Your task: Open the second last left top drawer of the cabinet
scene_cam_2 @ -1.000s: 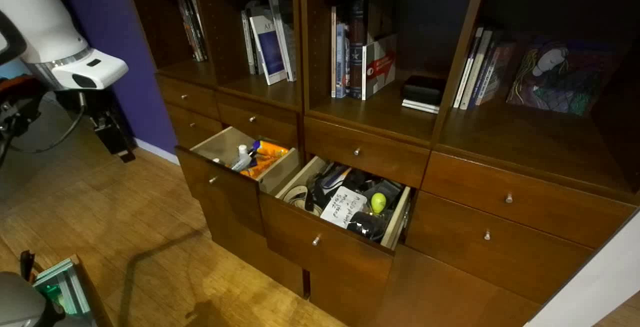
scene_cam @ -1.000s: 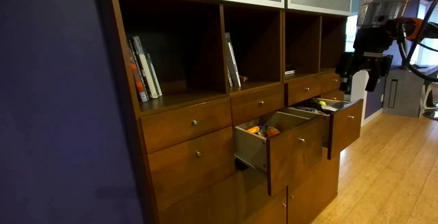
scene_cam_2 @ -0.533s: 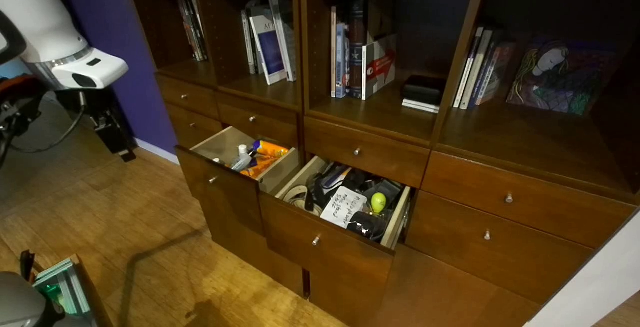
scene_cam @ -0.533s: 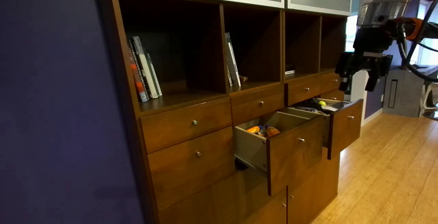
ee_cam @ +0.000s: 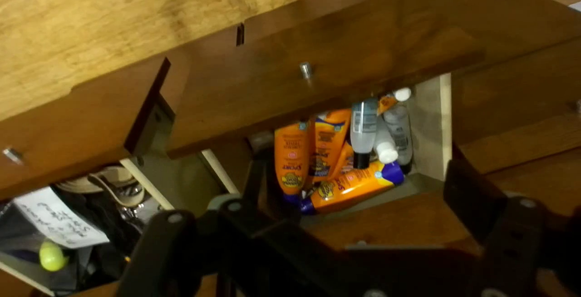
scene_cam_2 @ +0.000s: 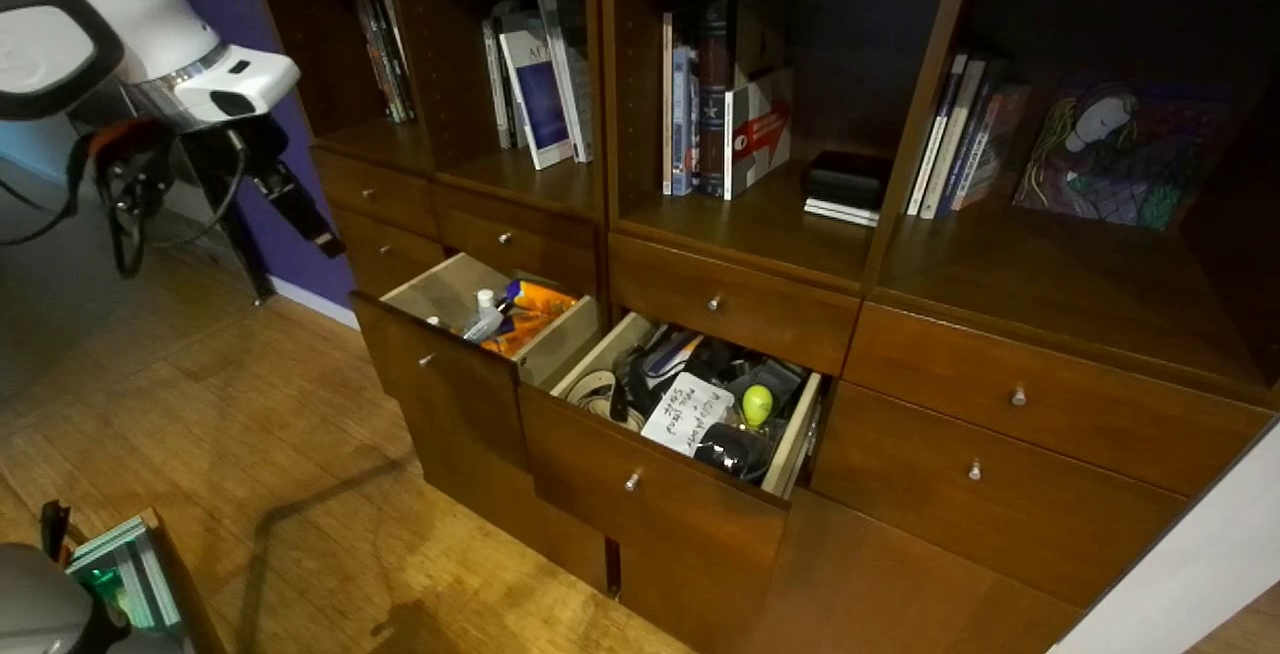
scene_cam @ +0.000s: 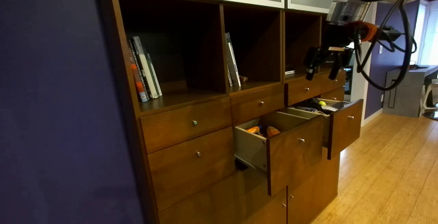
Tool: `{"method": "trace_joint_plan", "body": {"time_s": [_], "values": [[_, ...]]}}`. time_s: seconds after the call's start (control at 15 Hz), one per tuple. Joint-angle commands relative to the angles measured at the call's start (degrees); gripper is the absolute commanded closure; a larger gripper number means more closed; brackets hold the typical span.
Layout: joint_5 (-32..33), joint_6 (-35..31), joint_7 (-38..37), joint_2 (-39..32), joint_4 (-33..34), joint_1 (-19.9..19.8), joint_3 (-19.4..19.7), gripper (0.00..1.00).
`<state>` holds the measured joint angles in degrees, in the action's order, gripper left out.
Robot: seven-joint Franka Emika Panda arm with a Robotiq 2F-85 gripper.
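Note:
The cabinet (scene_cam: 285, 49) is a dark brown wall unit with book cubbies above knobbed drawers; it also shows in an exterior view (scene_cam_2: 600, 134). The drawer, a shallow brown front with a small round metal knob, is shut in both exterior views (scene_cam: 244, 108) (scene_cam_2: 545, 259), above a taller open drawer. In the wrist view a brown front (ee_cam: 386, 220) that looks like it shows between the fingers, its knob (ee_cam: 361, 243) partly hidden by the gripper. My gripper (scene_cam: 321, 76) is open and empty, in the air apart from the cabinet; it also shows in the wrist view (ee_cam: 363, 174).
Two taller drawers stand pulled out: a drawer (scene_cam_2: 455, 414) with orange bottles (ee_cam: 354, 188), and beside it a drawer (scene_cam_2: 660, 534) with mixed items and a white label (scene_cam_2: 687, 414). Books (scene_cam_2: 545, 84) stand in the cubbies. A box with green contents (scene_cam_2: 135, 574) is at the lower left.
The arm and gripper have moved left and slightly up in an exterior view, and right and up, closer to the cabinet, in an exterior view. The gripper has tilted. The drawers have not moved.

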<state>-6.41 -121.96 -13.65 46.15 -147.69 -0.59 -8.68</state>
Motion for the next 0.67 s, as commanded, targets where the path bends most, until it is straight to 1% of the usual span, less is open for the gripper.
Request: {"method": "trace_joint_plan", "body": {"time_s": [0.0, 0.2, 0.6], "values": [[3.19, -7.52, 1.55, -11.07, 6.03, -0.13, -1.12, 0.0], [4.4, -13.85, 5.13, -17.9, 8.65, 1.44, -0.25, 0.0], [7.13, -22.34, 7.67, -29.45, 12.62, 1.52, 0.28, 0.0]]}}
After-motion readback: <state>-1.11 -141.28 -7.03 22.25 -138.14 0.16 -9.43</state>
